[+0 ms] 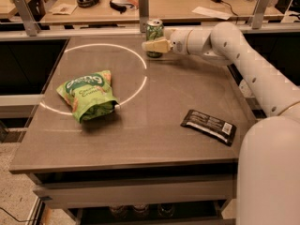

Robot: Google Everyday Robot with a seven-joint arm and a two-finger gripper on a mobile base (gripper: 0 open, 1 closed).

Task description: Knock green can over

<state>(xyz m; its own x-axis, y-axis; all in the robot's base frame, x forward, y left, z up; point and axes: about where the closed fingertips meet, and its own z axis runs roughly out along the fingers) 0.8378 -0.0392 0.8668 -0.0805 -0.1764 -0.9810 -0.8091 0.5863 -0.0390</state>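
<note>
The green can (153,31) stands upright at the far edge of the grey table (140,135), just right of the white circle painted on it. It is green with dark markings and a silver top. My gripper (151,46) reaches in from the right on the white arm (243,50). Its cream fingertips are right in front of the can's lower half and cover part of it.
A green snack bag (87,95) lies at the left inside the white circle (136,86). A dark flat packet (209,126) lies at the right near the front. A metal rail with posts (143,6) runs along the table's far edge, with a cluttered desk behind.
</note>
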